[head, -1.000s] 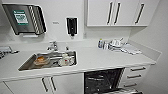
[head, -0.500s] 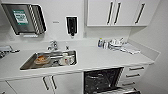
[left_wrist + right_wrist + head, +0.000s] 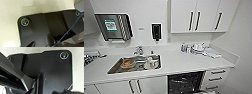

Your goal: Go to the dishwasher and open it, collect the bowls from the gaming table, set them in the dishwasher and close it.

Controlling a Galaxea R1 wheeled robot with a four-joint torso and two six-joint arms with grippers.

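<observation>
1. Head view: a white kitchen table [image 3: 184,62] runs along a white wall. Set into it is a rectangular steel sink [image 3: 116,68] holding an orange-brown dish [image 3: 127,63] and a white mug [image 3: 150,63]; a chrome tap [image 3: 138,50] stands behind the sink.
2. Head view, below the table: the built-in dishwasher [image 3: 185,82] stands open, its dark interior and wire racks exposed, between white cupboard doors [image 3: 146,86] and white drawers with short handles [image 3: 215,78].
3. Head view, on the wall: a steel paper-towel dispenser [image 3: 113,27], a black soap dispenser [image 3: 156,31] and white upper cupboards with vertical dark handles [image 3: 184,16]. Small bottles and cloths [image 3: 197,48] lie at the table's far end.
4. Left wrist view: the robot's dark plate over a pale speckled floor [image 3: 10,15], with a blue cable [image 3: 70,30] crossing it; the state of the jaws cannot be told.
5. Right wrist view: the dark plate and jointed bar over a pale surface [image 3: 78,65]; the state of the jaws cannot be told.
</observation>
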